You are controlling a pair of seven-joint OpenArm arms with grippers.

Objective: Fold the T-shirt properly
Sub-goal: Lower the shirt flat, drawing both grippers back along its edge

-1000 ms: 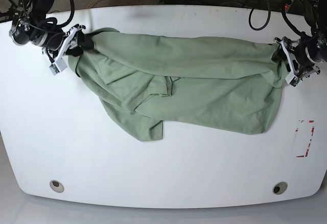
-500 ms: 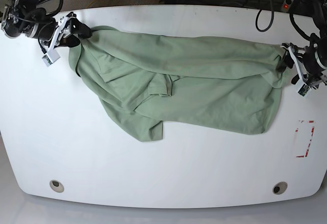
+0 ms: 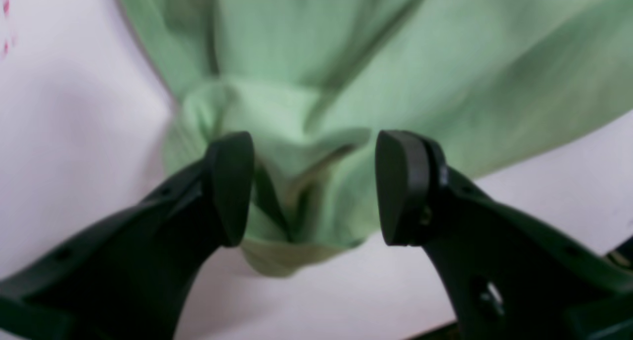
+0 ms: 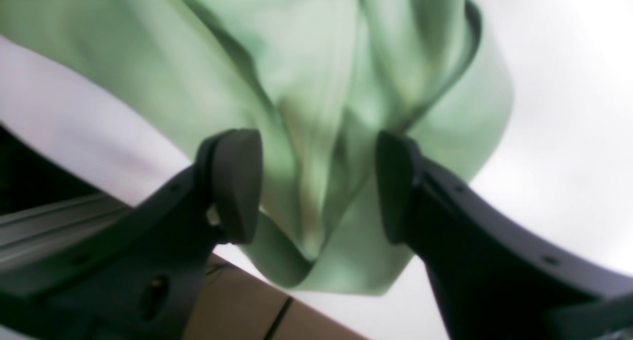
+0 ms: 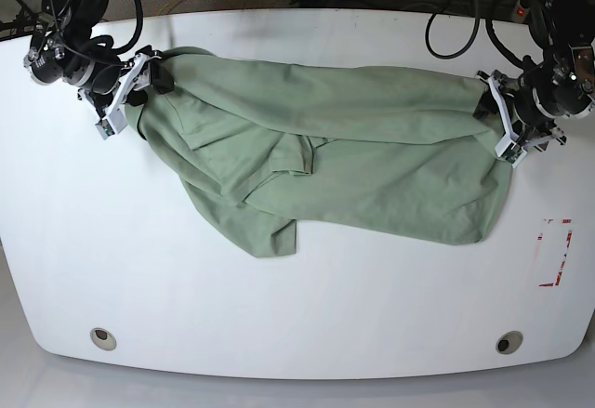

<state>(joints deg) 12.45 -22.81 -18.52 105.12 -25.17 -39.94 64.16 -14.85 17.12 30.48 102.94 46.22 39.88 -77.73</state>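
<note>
Base view. Item: T-shirt (image 5: 344, 157), pale sage-green, soft knit, lying crumpled and stretched crosswise on the white table (image 5: 297, 306), one flap folded over near its middle, a lower corner pointing toward the near edge.

Left gripper (image 5: 503, 125): at the shirt's end on this view's right. In the left wrist view the black fingers (image 3: 232, 187) stand apart, bunched cloth (image 3: 296, 191) between them but not pinched.

Right gripper (image 5: 139, 81): at the shirt's opposite end. In the right wrist view its fingers (image 4: 237, 182) are likewise spread, a hanging fold (image 4: 316, 196) lying in the gap.

Step in hand, as judged: taking hold of the two ends to spread the garment flat. To do it well, each gripper should close on a single hem or shoulder edge, not a wad of layers; both ends should tension evenly so the middle flap falls open. Risk: grabbing doubled fabric locks in the wrinkle.

Surface: smooth white tabletop, rounded corners; two round holes (image 5: 103, 338) near the edge below the shirt; red-and-white marking (image 5: 556, 252) below the shirt's left-gripper end.

Room: dark cables (image 5: 465, 18) and clutter beyond the table's far edge, above the shirt.
</note>
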